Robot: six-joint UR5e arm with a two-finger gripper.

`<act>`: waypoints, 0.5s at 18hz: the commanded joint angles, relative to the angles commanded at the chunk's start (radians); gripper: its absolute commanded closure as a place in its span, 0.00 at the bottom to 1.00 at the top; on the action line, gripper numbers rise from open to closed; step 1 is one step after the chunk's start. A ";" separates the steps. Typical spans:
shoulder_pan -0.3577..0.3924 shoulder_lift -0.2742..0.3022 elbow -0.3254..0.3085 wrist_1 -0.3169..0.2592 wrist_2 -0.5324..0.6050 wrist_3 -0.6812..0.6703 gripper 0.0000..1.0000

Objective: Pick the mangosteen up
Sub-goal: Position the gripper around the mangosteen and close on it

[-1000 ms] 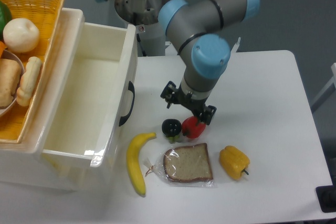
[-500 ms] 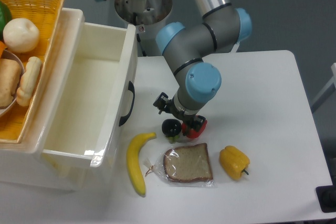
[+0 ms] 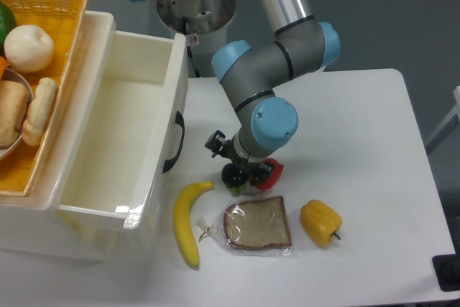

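Note:
The mangosteen point(image 3: 231, 176) is a small glossy near-black round fruit on the white table point(image 3: 359, 127), just left of the red bell pepper point(image 3: 268, 173). My gripper point(image 3: 237, 167) hangs straight down over it, but most of the fruit still shows. The fingers are visible below the wrist, and they are open. The yellow bell pepper point(image 3: 320, 222) lies to the lower right.
A banana point(image 3: 187, 223) and a bagged slice of bread point(image 3: 256, 226) lie in front of the mangosteen. An open white drawer point(image 3: 122, 134) stands at the left, with a wicker basket point(image 3: 50, 5) of food on top behind it.
The arm has moved left and down, from above the red pepper to right over the mangosteen, now covering only a small part of it.

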 joint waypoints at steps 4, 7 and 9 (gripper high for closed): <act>0.000 -0.012 0.003 0.003 0.002 -0.002 0.00; 0.000 -0.021 0.003 0.005 0.003 0.000 0.00; 0.000 -0.028 0.003 0.006 0.003 0.000 0.00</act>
